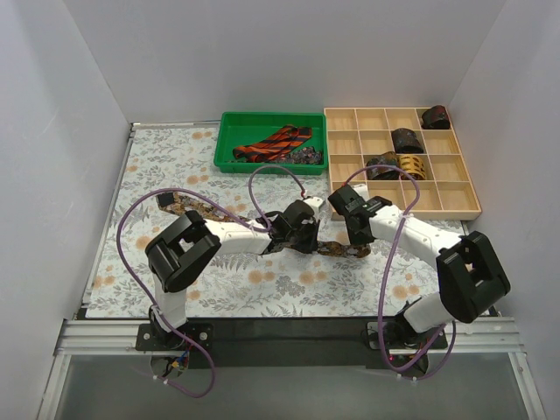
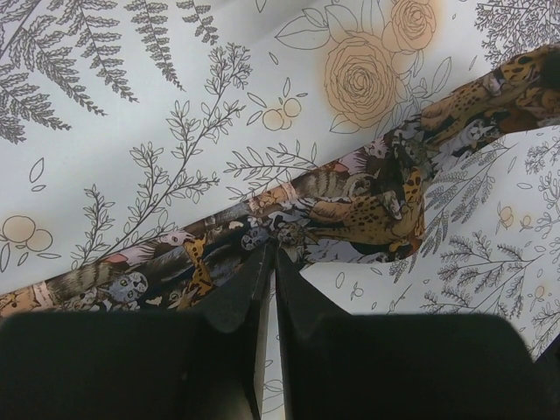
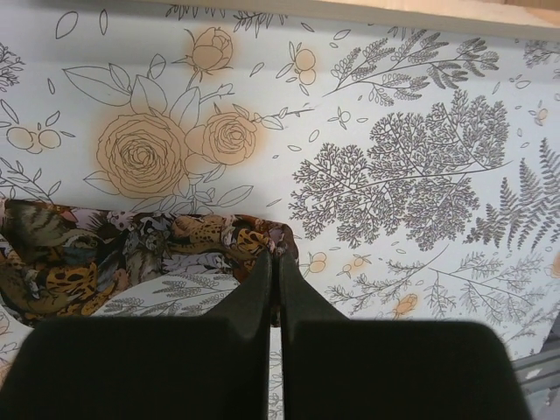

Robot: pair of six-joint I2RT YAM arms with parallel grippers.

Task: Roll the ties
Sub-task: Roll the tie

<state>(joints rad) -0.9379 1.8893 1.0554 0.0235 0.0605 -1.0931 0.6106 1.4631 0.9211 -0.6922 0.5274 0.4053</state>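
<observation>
A dark tie with brown-gold animal print lies stretched across the floral cover from the left to the centre right. My left gripper is shut on its middle; in the left wrist view the tips pinch the tie's edge. My right gripper is shut on the tie's right end, which is folded back; the tips meet at the fold. A red-black striped tie lies in the green tray. Rolled ties sit in the wooden box.
The green tray stands at the back centre and the compartmented wooden box at the back right. Purple cables loop over both arms. White walls close in the left, back and right sides. The black base rail runs along the near edge.
</observation>
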